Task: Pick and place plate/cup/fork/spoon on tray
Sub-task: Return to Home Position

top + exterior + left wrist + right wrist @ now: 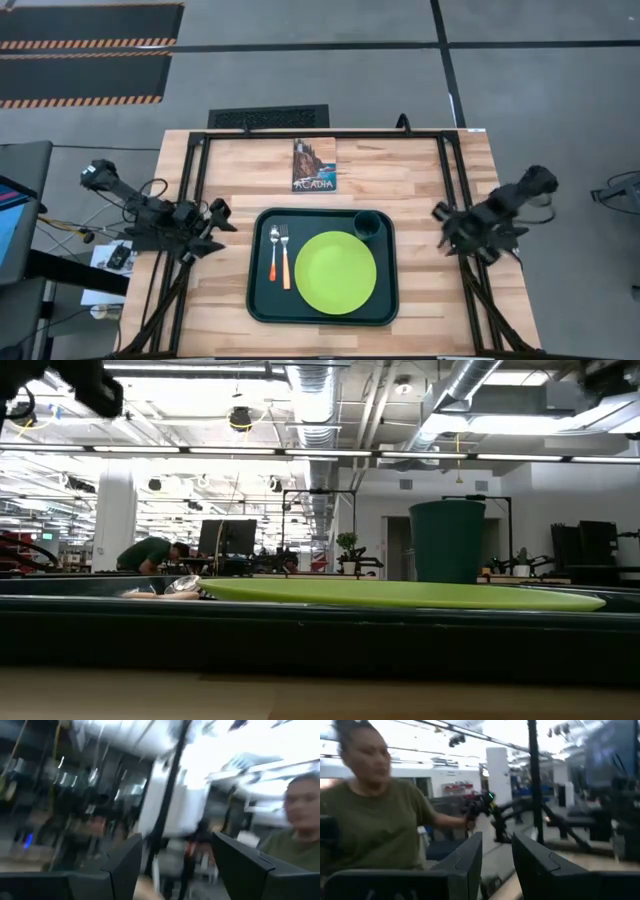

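Observation:
The dark green tray (262, 300) lies on the middle of the wooden table. On it rest the lime-green plate (335, 272), flat on its base, the teal cup (367, 224) upright in the far right corner, and the spoon (273, 251) and fork (285, 258) side by side at the left. In the low view the plate (400, 593), the cup (447, 540) and the spoon's bowl (183, 586) show above the tray's rim (320, 630). My left gripper (222, 228) (175, 870) hangs open left of the tray. My right gripper (440, 228) (497, 865) hangs open right of it. Both hold nothing.
A small "Acadia" picture book (314, 165) lies beyond the tray near the far edge. Black frame rails (195, 180) run along the table's sides and back. A person in an olive shirt (375, 825) stands at the near side of the table.

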{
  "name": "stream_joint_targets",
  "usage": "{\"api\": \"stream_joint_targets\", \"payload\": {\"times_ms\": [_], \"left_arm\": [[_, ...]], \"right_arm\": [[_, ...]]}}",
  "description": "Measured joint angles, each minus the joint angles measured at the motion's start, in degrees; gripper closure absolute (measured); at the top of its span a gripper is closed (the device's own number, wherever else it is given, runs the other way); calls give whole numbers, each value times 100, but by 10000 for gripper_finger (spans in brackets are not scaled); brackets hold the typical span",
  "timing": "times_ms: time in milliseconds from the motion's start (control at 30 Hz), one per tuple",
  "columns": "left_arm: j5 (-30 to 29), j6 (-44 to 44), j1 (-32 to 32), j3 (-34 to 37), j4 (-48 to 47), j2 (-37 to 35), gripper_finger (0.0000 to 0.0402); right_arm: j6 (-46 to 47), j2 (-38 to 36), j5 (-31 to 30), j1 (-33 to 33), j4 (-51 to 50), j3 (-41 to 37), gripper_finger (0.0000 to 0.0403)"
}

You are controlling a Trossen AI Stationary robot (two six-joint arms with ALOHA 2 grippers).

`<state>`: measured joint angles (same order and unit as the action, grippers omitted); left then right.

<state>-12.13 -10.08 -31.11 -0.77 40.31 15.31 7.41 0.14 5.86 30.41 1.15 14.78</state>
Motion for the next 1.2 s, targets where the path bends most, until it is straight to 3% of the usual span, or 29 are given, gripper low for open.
{"api": "stream_joint_targets", "payload": {"times_ms": [67,167,300,433,700,967,1200], "left_arm": [[-274,-320,0,0,-480,-68,173],[-344,-465,0,15,-487,-120,173],[22,-213,-2,15,-538,-109,173],[85,186,-2,18,-584,-112,173],[898,358,-4,22,-1475,-106,173],[500,757,-3,26,-1662,-107,173],[373,682,-2,30,-2461,-107,173]], "right_arm": [[93,26,-14,-25,834,-551,270],[284,13,44,-24,1989,-1279,269],[286,44,-40,-55,1920,-1424,268],[-300,4,204,-54,1866,-1424,268],[-698,12,158,-58,1092,-1426,269],[-549,12,160,-57,332,-1426,269],[-548,27,141,-57,139,-1426,269]]}}
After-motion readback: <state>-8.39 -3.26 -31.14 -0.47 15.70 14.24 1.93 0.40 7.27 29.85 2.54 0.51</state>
